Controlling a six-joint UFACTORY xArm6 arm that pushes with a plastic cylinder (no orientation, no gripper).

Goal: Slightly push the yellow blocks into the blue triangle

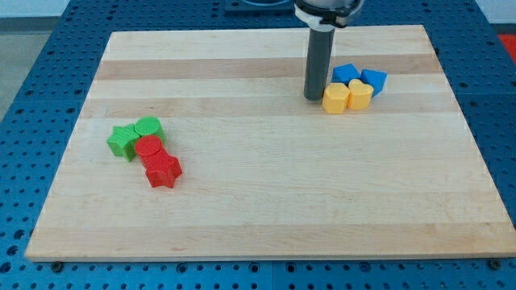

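Observation:
Two yellow blocks sit side by side at the view's upper right: a yellow hexagon-like block (pixel 335 98) and a yellow heart-like block (pixel 359 94). Right behind them lie a blue block (pixel 347 74) and a blue triangle-like block (pixel 374 80), touching the yellow ones. My tip (pixel 313 98) stands on the board just left of the left yellow block, touching or almost touching it.
The wooden board (pixel 266 201) lies on a blue perforated table. At the view's left is a cluster: a green star (pixel 122 142), a green round block (pixel 148 126), a red round block (pixel 148 148) and a red star (pixel 164 171).

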